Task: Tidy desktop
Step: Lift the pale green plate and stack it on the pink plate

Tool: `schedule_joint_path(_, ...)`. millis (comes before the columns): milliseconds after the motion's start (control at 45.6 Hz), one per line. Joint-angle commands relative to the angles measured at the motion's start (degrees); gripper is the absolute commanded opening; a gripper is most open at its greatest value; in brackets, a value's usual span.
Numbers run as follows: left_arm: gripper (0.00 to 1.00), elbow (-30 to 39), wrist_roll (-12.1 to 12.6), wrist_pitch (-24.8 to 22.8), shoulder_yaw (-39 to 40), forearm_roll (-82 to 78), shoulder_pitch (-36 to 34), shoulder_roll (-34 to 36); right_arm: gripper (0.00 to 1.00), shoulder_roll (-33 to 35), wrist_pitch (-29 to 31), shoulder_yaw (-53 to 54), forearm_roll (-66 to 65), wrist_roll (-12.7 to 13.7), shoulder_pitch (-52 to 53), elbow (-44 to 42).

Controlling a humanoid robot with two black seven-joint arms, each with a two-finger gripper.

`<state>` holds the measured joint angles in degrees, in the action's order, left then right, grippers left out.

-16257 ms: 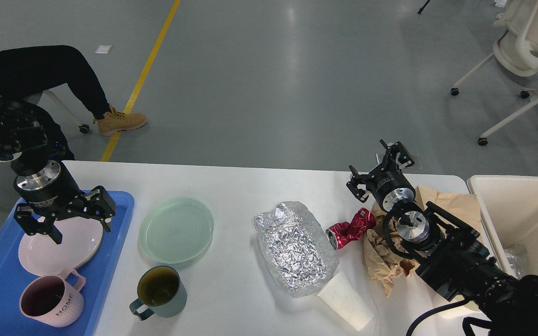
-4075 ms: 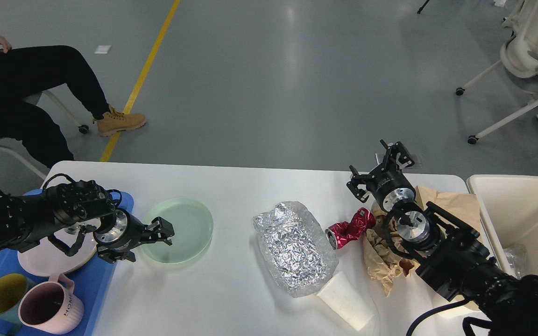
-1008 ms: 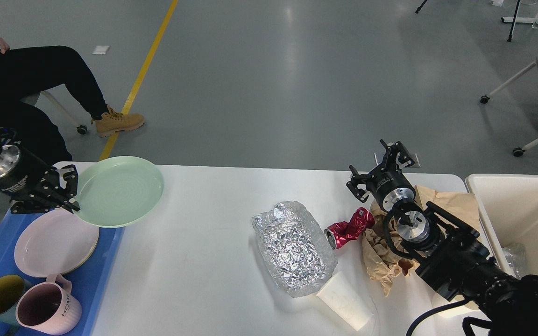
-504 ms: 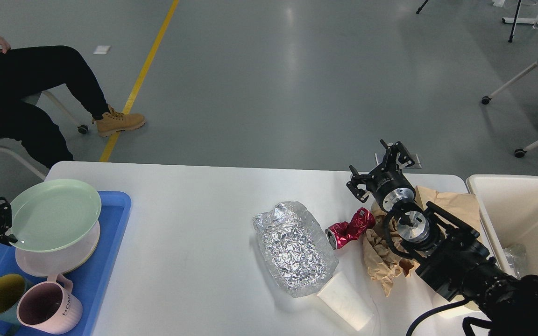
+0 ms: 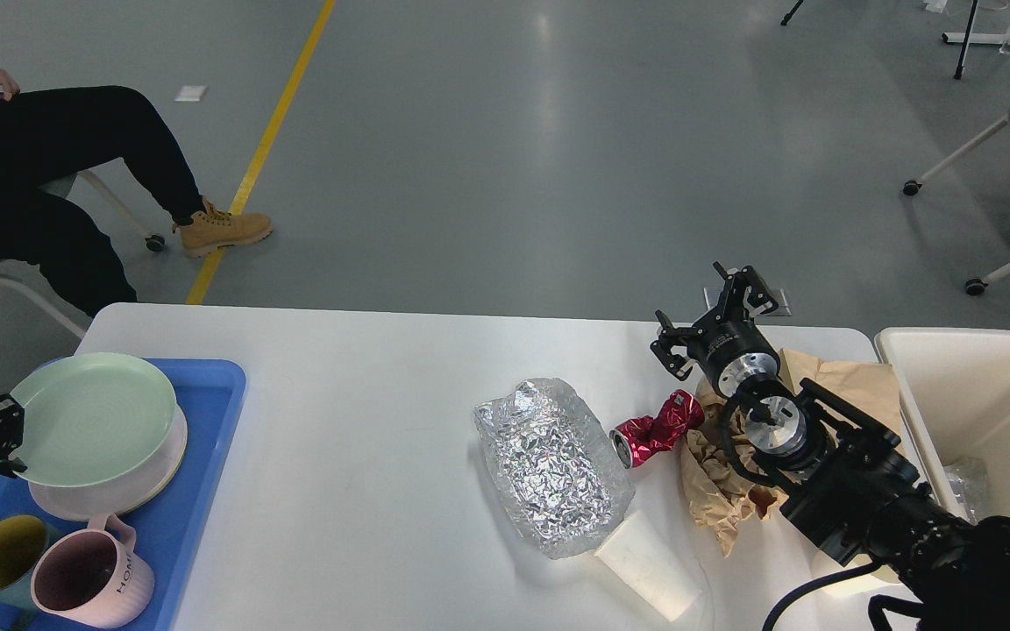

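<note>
On the blue tray [image 5: 207, 438] at the tabletop's [image 5: 365, 491] left end, the left gripper [image 5: 5, 438] pinches the green plate's [image 5: 88, 416] rim above the pink plate [image 5: 119, 499]; the right gripper [image 5: 715, 320] hovers spread near the crushed can [image 5: 658, 427].

A: What is the surface [image 5: 365, 491] made of?

B: It looks like a smooth white board with a matt finish. The tray [image 5: 207, 491] is glossy blue plastic.

A: And the dishes?

B: The green plate [image 5: 88, 419] has a soft satin shine; the pink plate [image 5: 154, 469] under it looks smooth like ceramic. The pink mug [image 5: 88, 583] has a ribbed wall.

A: The shiny sheet?

B: That is crumpled foil [image 5: 553, 464], very reflective and rough with folds. The crushed can [image 5: 658, 427] is red glossy metal. The brown paper [image 5: 724, 491] is matt and wrinkled, the cup [image 5: 650, 565] plain white paper. The bin [image 5: 970, 386] is cream matt plastic.
</note>
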<state>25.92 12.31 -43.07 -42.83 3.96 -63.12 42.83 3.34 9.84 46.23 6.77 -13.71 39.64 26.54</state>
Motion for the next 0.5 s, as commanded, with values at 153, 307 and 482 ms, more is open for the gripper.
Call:
schedule_joint_path(153,0.0,0.01,-0.09,0.18,0.47,0.08,1.59,-0.38,1.0,0.0,0.0,0.0,0.0,0.0,0.0,0.0)
schedule_joint_path(307,0.0,0.01,-0.09,0.79,0.82,0.09,2.12,-0.38,1.0,0.0,0.0,0.0,0.0,0.0,0.0,0.0)
schedule_joint_path(482,0.0,0.01,0.0,1.41,0.82,0.0,2.12,-0.38,1.0,0.0,0.0,0.0,0.0,0.0,0.0,0.0)
